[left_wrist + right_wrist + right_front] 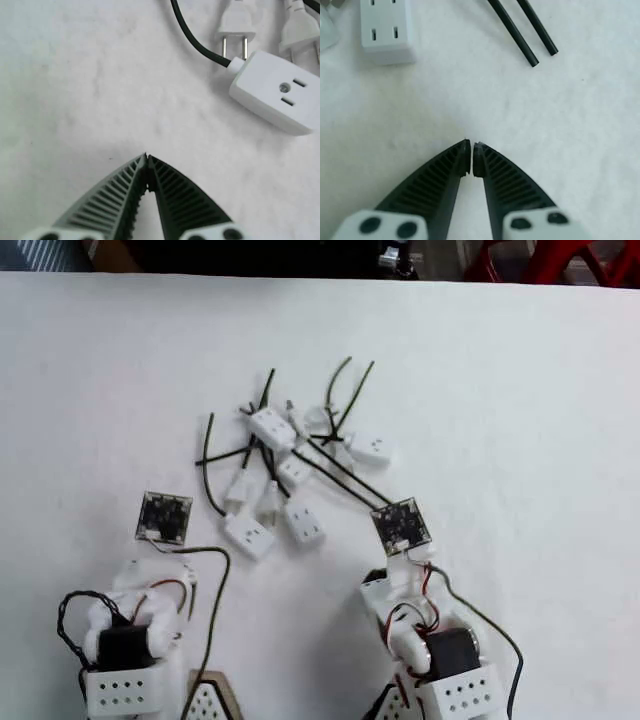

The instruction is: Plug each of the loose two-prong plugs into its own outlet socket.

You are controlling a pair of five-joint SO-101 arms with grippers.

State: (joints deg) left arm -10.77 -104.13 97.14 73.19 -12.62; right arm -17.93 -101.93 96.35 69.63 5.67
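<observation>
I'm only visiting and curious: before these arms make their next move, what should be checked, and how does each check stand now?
1. Left gripper holds nothing: ok.
2. Right gripper holds nothing: ok.
3. Jaws open, ready to grab: not ok, both shut.
4. White two-prong plug lying loose, unplugged: ok.
5. White plastic socket block slots uncovered: ok.
6. Dark cords untangled: not ok, they cross in the pile.

White plastic two-prong plugs point(236, 22) on black cords point(192, 37) lie loose, prongs exposed, among white rectangular outlet sockets point(277, 92) at the centre of the worktop point(520, 420)
</observation>
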